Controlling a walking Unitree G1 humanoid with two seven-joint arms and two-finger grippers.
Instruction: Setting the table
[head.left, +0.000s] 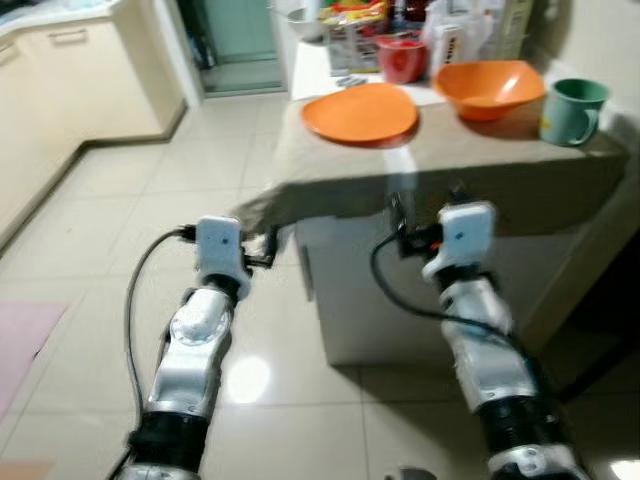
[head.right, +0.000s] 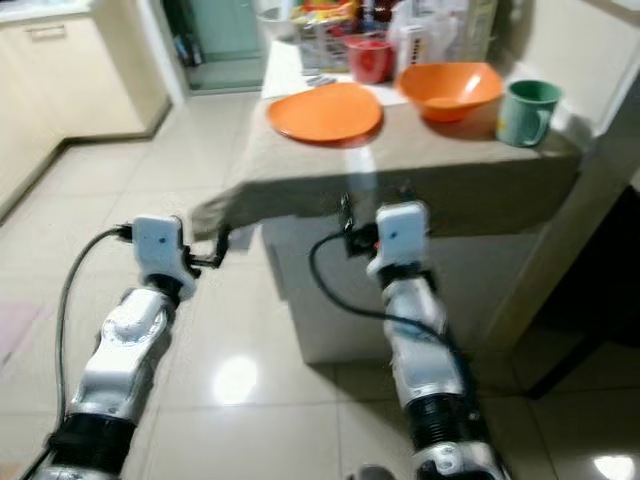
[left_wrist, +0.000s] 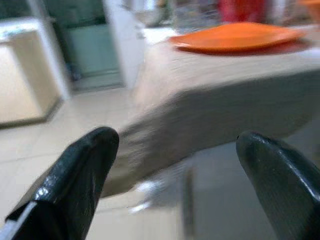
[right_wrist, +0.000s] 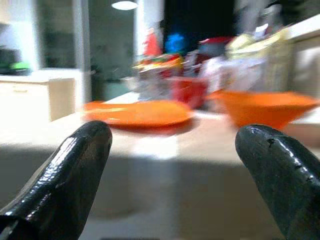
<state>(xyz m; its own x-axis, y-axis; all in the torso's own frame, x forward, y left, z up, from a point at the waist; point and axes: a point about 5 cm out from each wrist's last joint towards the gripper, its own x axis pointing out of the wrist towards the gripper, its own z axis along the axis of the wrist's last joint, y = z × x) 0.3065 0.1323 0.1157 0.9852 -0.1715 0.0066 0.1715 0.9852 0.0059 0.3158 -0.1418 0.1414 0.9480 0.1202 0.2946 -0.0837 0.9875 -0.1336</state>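
An orange plate (head.left: 360, 112) lies near the front left of a table covered with a beige cloth (head.left: 460, 165). Behind it to the right are an orange bowl (head.left: 490, 88) and a green mug (head.left: 572, 110). My left gripper (head.left: 262, 250) is open, held by the cloth's hanging left corner, higher than the plate (left_wrist: 235, 36). My right gripper (head.left: 402, 218) is open in front of the table edge, higher than the tabletop. In the right wrist view the plate (right_wrist: 137, 112) and bowl (right_wrist: 265, 106) lie ahead beyond the fingers (right_wrist: 70, 170).
A red container (head.left: 402, 58), a wire basket and bottles (head.left: 355, 30) crowd the back of the table. Cream kitchen cabinets (head.left: 70, 70) stand at the far left, with a doorway (head.left: 240, 40) beyond. A glossy tiled floor (head.left: 120, 200) spreads to the left. A wall stands right of the table.
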